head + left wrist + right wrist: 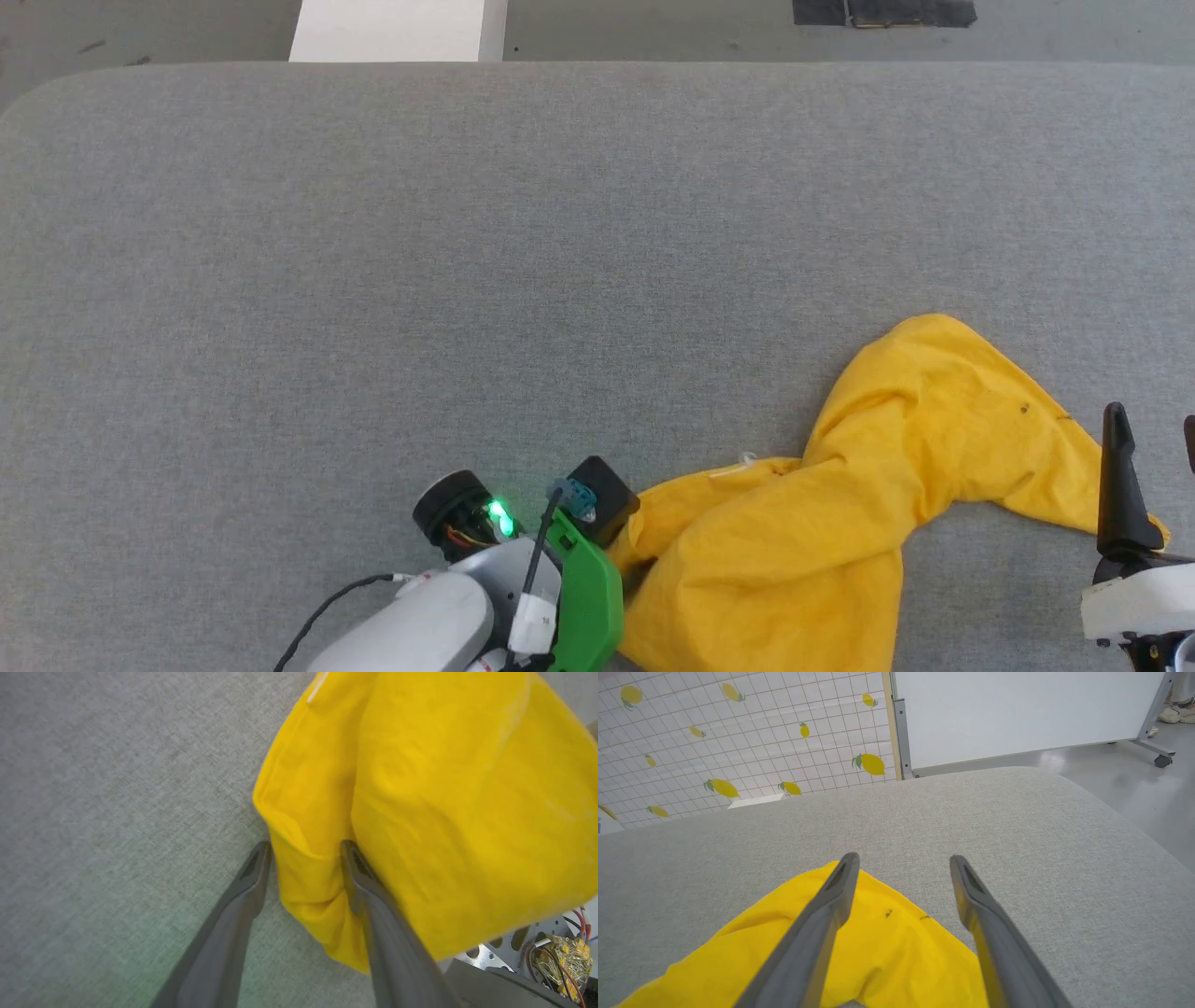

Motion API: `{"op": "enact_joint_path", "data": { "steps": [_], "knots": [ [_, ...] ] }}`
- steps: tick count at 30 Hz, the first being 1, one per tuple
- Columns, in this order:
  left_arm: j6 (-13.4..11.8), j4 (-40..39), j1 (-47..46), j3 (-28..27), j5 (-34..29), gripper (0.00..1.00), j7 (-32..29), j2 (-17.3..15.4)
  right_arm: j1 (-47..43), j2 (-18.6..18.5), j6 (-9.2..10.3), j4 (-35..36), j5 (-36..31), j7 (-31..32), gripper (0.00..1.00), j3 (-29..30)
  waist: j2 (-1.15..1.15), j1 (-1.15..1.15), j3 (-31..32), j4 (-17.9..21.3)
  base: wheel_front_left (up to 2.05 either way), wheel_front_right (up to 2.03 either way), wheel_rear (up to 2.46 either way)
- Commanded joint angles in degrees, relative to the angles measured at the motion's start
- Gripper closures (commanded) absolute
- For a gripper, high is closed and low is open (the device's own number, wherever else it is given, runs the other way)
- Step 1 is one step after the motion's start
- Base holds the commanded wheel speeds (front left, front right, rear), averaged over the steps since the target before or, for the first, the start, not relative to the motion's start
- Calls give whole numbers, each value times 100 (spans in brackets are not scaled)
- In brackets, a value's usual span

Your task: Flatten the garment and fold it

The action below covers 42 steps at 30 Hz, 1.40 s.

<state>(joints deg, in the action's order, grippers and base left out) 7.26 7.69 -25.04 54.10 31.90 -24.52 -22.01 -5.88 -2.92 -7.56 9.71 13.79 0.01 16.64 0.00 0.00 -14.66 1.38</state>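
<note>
Straddling the garment fold, left claw parted.

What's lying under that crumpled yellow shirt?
The yellow shirt lies on the grey fabric table, which shows along its edges. Anything beneath its bunched folds is covered and cannot be seen.

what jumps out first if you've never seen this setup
The bright yellow garment lies crumpled at the near right of the grey table. The left gripper stands open astride a fold at the garment's left edge. The right gripper hangs open over its right end.
</note>
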Motion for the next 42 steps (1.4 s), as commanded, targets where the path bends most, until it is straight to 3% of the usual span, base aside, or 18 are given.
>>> {"op": "enact_joint_path", "data": {
  "steps": [1,10,18,24,29,30,31,32,33,42],
  "knots": [
    [22,121,-69,94,72,100,74,-38,103,4,8,12,-38,16,0,6,0,0,23,13,0,0,0],
    [-108,200,-658,-627,289,100,991,50,75,4,8,65,-17,59,0,96,0,0,102,15,0,0,0],
    [-491,145,-1720,-1636,403,100,1297,-122,170,4,8,68,44,68,0,133,0,0,-185,116,0,0,0],
    [-924,1041,-2306,-2127,248,100,1709,-147,338,4,8,23,50,25,0,51,0,0,-557,267,0,0,0],
    [-1453,2198,-2379,-2234,138,100,1620,-110,495,4,8,-42,41,-10,0,-90,0,0,-868,413,0,0,0],
    [-1490,2297,-2358,-2265,169,90,1666,-76,510,4,8,-56,38,-20,0,-94,0,0,-889,418,0,0,0],
    [-1495,2395,-2333,-2290,209,63,1726,-31,523,4,8,-71,36,-31,0,-90,0,0,-912,416,0,0,0],
    [-1479,2455,-2320,-2312,248,15,1792,10,532,4,8,-82,32,-36,0,-81,0,0,-925,409,0,0,0],
    [-1454,2521,-2314,-2338,294,0,1874,60,539,4,8,-94,25,-39,0,-66,0,0,-931,392,0,0,0],
    [-1271,2459,-2245,-2704,644,0,2781,283,534,4,8,-104,-96,54,0,0,0,0,-502,119,0,0,0]
  ]
}}
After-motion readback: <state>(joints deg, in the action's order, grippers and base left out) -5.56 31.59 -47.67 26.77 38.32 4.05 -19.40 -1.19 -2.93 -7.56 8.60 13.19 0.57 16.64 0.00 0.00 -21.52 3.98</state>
